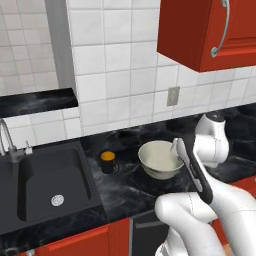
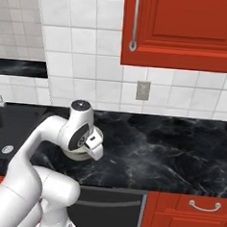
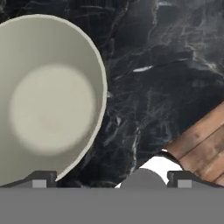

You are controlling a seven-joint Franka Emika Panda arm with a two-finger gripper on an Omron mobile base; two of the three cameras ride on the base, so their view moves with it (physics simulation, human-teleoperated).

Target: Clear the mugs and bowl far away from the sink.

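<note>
The bowl [image 1: 160,159], cream and glossy, sits upright on the black marbled counter [image 1: 130,190], to the right of the sink [image 1: 45,185] with one mug between them. That mug [image 1: 107,162], black outside and orange-yellow within, stands just beside the sink's right edge and near the bowl's left rim, apart from both. Both items are close enough to the basin that the task judges them in the wrong place; the open counter to the right looks like where they should go.

The gripper [image 3: 109,180] hangs over the bowl's right side, looking straight down. In the hand view one finger tip [image 3: 39,179] lies over the bowl's near rim [image 3: 103,87] and the other over the wooden floor, so the fingers stand wide apart and hold nothing. That straddle suggests a pinch on the bowl wall is being lined up, probably the only workable hold on something this wide.

The counter is dark stone with pale veining, flat and bare to the right in the right base view. A wooden floor [image 3: 205,140] shows past the counter's front edge. Behind are white wall tiles [image 1: 115,65], a grey outlet plate [image 1: 173,95], and red cabinets [image 2: 184,29] above with silver handles; red drawers [image 2: 194,218] sit below. A curved silver faucet [image 1: 6,137] rises at the sink's back left.
</note>
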